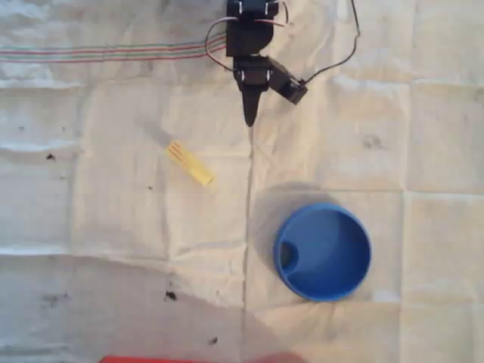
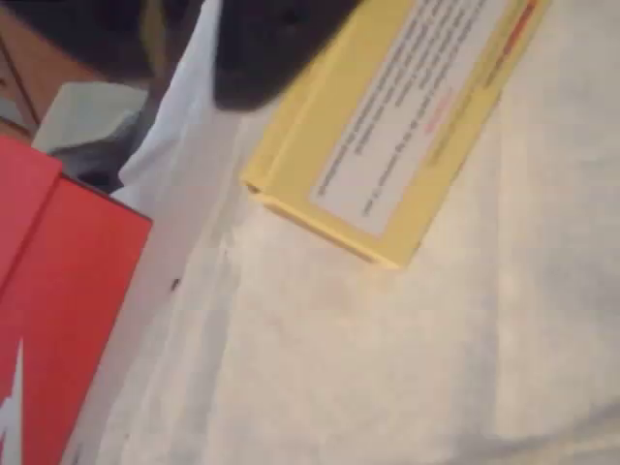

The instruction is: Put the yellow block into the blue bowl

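The yellow block lies flat and slanted on the white cloth, left of centre in the overhead view. The blue bowl stands upright to its lower right, with nothing visible inside. My gripper hangs at the top centre, pointing down the picture, above and to the right of the block and well apart from it. Its jaws meet in a single point with nothing between them. In the wrist view the yellow block shows close up with a white printed label, just below a dark finger.
A creased white cloth covers the table. A red object sits at the bottom edge of the overhead view, and a red box shows at the left of the wrist view. Black cables trail from the arm.
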